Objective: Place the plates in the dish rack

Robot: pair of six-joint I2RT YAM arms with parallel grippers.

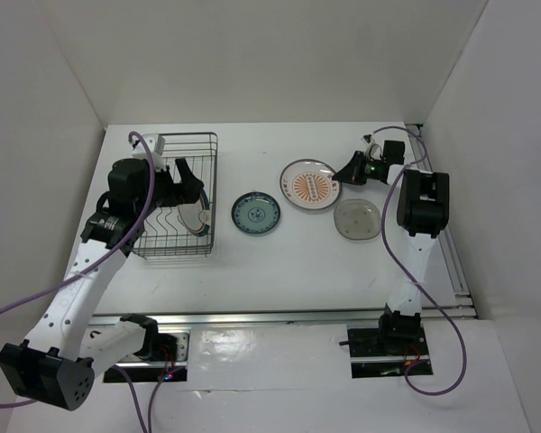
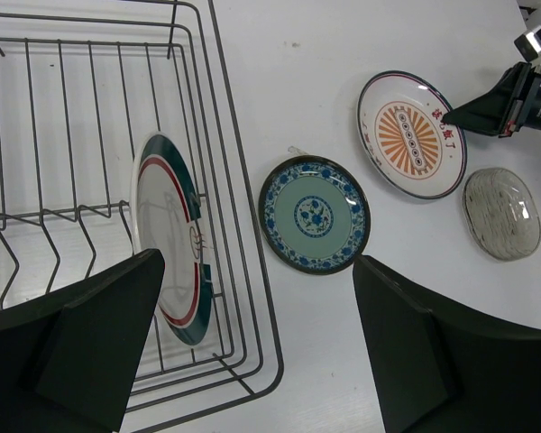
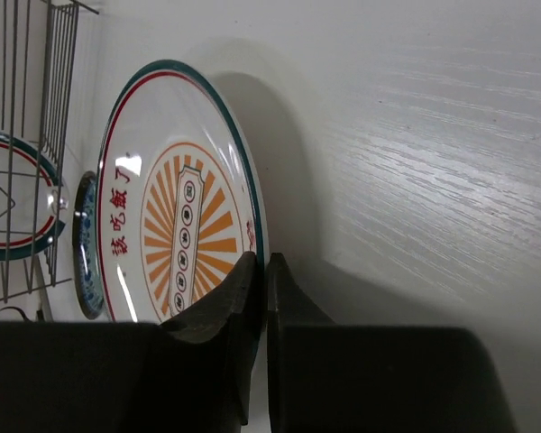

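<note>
The dish rack (image 1: pixel 176 194) stands at the left. The white plate with teal-and-red rim rings (image 2: pixel 167 239) stands on edge between its prongs. My left gripper (image 1: pixel 193 185) is open and empty above the rack's right side, its fingers (image 2: pixel 81 352) wide apart. The teal-blue patterned plate (image 1: pixel 255 214) lies flat on the table right of the rack, also in the left wrist view (image 2: pixel 314 215). My right gripper (image 3: pixel 263 271) is shut on the near rim of the sunburst plate (image 3: pixel 176 198), which lies at mid-table (image 1: pixel 309 184) and looks slightly tilted.
A clear grey glass dish (image 1: pixel 357 219) lies just in front of the right gripper (image 1: pixel 342 175), close to the sunburst plate. White walls enclose the table on the left, back and right. The rack's wire wall (image 2: pixel 243 207) stands between the ringed plate and the blue plate.
</note>
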